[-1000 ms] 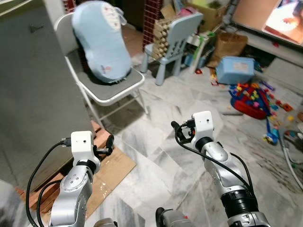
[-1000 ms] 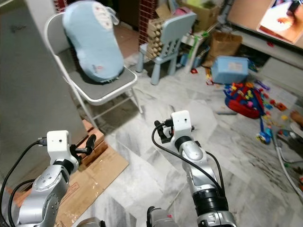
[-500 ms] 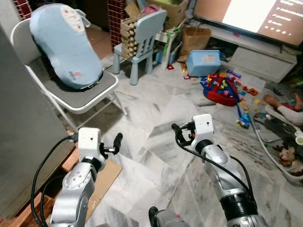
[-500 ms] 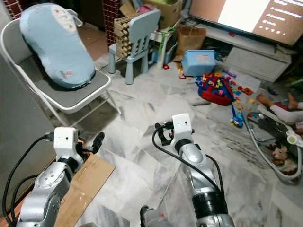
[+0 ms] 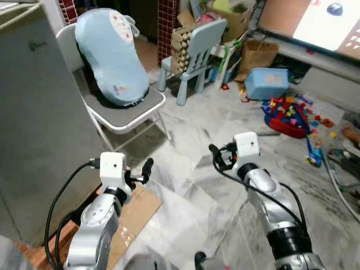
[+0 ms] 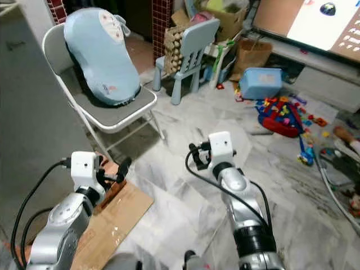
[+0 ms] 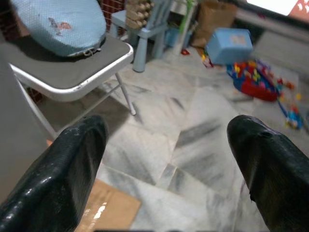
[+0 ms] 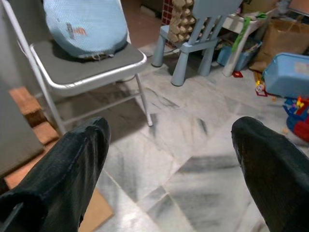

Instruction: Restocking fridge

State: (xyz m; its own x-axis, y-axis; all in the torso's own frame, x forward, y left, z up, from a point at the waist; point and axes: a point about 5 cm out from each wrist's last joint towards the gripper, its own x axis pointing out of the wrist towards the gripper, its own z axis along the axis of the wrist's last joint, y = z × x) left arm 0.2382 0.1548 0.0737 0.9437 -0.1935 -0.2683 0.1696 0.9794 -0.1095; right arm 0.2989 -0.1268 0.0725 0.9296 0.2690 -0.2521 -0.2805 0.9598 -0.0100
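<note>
Both our jaws, left gripper (image 5: pixel 147 166) and right gripper (image 5: pixel 214 153), gape wide and empty; turning toward the grey fridge (image 5: pixel 34 112), we could clip the folding chair (image 5: pixel 126 109).

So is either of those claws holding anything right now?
No, the left gripper and the right gripper both have fingers spread wide with bare floor between them.

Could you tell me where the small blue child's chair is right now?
The small blue child's chair stands on the marble floor ahead of the robot, just right of the grey folding chair holding the light blue cushion, with stacked egg cartons on its seat.
</note>
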